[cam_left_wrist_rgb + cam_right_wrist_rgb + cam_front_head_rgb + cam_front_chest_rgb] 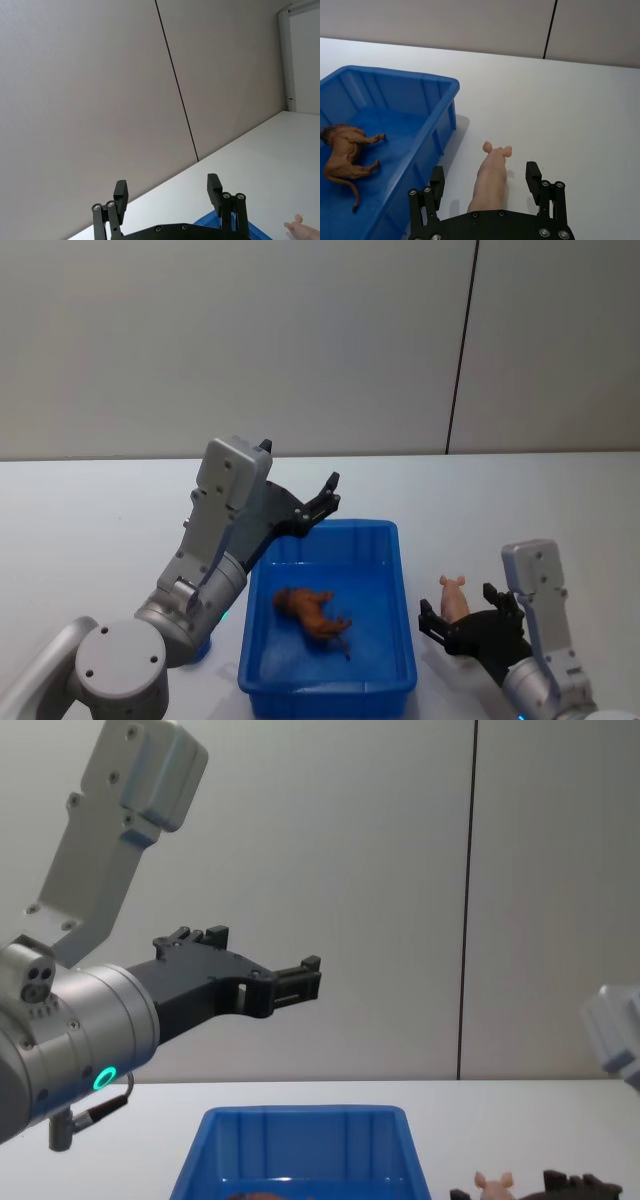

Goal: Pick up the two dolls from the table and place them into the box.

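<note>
White table [80, 520], right gripper [485, 171] wide open around pink pig [491, 181], left gripper [167, 183] open, empty

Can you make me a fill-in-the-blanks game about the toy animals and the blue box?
1. The brown lion lies ____ the blue box.
2. The ____ pig is on the white table, beside the box.
3. The right gripper has its ____ fingers on either side of the pig.
4. The left gripper, raised high, holds ____.

Missing words: inside; pink; open; nothing.
</note>
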